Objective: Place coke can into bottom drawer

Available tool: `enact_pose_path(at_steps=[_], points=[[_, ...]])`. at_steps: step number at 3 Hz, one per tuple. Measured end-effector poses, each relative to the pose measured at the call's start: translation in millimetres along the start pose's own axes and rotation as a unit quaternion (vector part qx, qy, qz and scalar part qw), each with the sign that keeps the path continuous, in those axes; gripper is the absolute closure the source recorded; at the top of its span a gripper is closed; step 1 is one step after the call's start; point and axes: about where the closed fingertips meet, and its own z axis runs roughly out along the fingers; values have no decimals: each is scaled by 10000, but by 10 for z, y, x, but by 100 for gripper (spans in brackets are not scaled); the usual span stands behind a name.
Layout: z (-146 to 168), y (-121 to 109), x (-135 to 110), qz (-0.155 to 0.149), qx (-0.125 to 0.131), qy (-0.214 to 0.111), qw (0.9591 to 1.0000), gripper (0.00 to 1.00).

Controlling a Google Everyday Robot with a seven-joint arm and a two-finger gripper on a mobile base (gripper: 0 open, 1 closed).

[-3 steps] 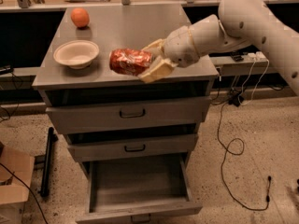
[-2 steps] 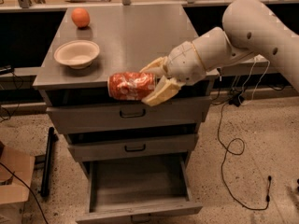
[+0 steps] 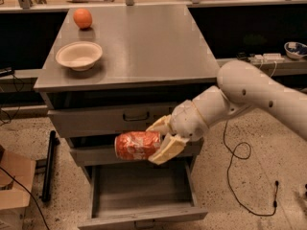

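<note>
The bottom drawer (image 3: 144, 191) stands pulled open nearest the floor, a shallow grey tray. Above its opening hangs the gripper (image 3: 156, 143), its pale fingers (image 3: 166, 150) clamped on the coke can (image 3: 137, 145), which lies on its side in the air, in front of the middle drawer (image 3: 93, 155). The white arm (image 3: 249, 92) reaches in from the right. Behind is the top drawer (image 3: 105, 120), then the bench (image 3: 153, 47) with a bowl (image 3: 79, 55) and, farthest back, an orange (image 3: 82, 18).
</note>
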Motion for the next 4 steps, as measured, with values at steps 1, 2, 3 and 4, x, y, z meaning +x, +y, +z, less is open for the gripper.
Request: enact_pose_path(at_steps=[1, 2, 3, 4], points=[[116, 100, 76, 88, -137, 35, 9999, 100], [106, 88, 63, 73, -125, 31, 9999, 100], [405, 7, 442, 349, -250, -62, 9991, 100], [958, -134, 1294, 903, -530, -175, 9943, 100]])
